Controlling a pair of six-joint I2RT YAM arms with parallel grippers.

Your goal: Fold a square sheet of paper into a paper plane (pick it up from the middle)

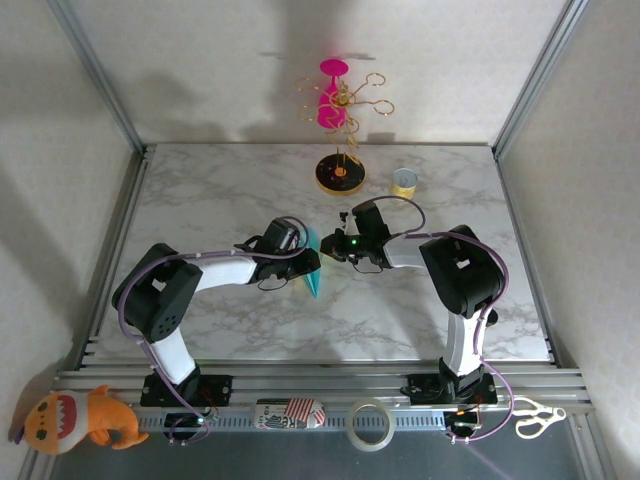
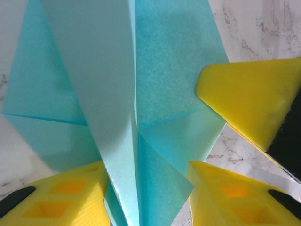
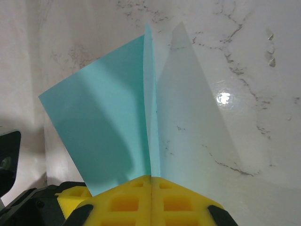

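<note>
The teal-blue paper plane point(image 1: 313, 275) is held mid-table between both arms, its point toward the near edge. My right gripper point(image 1: 328, 250) is shut on its centre ridge; in the right wrist view the yellow pads point(image 3: 136, 202) meet on the ridge and the wings point(image 3: 103, 122) spread away from them. My left gripper point(image 1: 305, 262) is beside it on the left. In the left wrist view its gripper point(image 2: 146, 176) stands open around the folded paper point(image 2: 169, 70), with marble showing between the paper and the right finger point(image 2: 225, 193). A yellow finger of the right gripper point(image 2: 249, 99) comes in from the right.
A wire stand with a black-and-yellow round base point(image 1: 340, 175) and a small yellow can stand at the back of the marble table point(image 1: 200, 200). On the near rail lie a stuffed toy point(image 1: 75, 418), a clear tape roll point(image 1: 369, 424) and scissors point(image 1: 535, 415).
</note>
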